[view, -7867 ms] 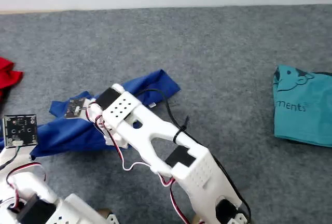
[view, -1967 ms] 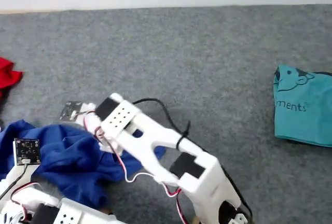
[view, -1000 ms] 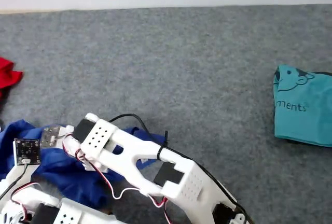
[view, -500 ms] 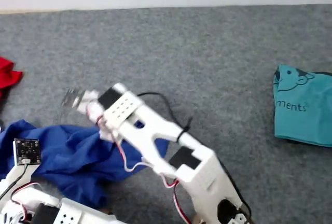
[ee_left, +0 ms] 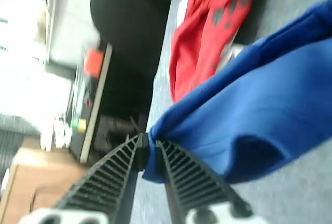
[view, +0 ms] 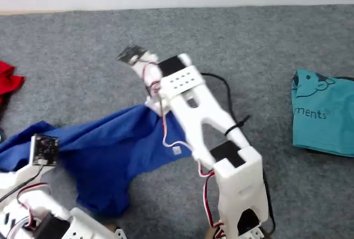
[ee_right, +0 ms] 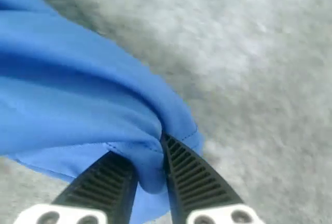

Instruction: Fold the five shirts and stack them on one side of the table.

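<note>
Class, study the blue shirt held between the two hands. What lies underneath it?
Grey table covering shows around the blue shirt, pinched at opposite ends by the left hand and right hand. Anything directly beneath the cloth is covered.

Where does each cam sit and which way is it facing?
High view: fixed above, looking down on the table; shows left arm and right arm.
Left wrist view: on the left wrist, looking along the left gripper toward the red shirt.
Right wrist view: on the right wrist, looking down past the right gripper at the table.
Shared: all three show the blue shirt.
</note>
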Tool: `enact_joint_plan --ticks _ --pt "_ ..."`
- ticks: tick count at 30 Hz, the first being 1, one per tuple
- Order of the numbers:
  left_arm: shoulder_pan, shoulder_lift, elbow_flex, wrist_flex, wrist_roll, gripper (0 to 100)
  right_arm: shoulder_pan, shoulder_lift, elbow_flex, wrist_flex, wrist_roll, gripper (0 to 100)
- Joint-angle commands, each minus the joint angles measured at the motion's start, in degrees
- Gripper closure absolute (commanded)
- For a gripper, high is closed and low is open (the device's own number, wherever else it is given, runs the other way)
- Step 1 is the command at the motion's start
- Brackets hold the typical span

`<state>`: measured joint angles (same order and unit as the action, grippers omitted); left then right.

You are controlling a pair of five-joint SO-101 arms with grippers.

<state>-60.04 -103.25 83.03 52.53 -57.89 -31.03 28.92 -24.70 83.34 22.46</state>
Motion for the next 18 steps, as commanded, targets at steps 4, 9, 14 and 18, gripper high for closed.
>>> enact_joint_plan --ticks 4,9,14,18 --pt "12.92 -0.62 0.4 -15.56 0.09 100 7.96 -4.26 -2.73 -0.57 1.58 98.8" --pt "23.91 -0.44 6.46 -30.68 -0.26 100 12.53 -4.26 -2.73 -0.4 2.29 98.8" --pt "31.21 -0.62 13.41 -40.26 -7.47 100 16.66 -3.74 -2.64 -1.45 2.29 98.7" --pt "32.44 -0.62 13.32 -40.53 -8.0 100 17.63 -4.7 -2.73 -0.31 2.29 91.7"
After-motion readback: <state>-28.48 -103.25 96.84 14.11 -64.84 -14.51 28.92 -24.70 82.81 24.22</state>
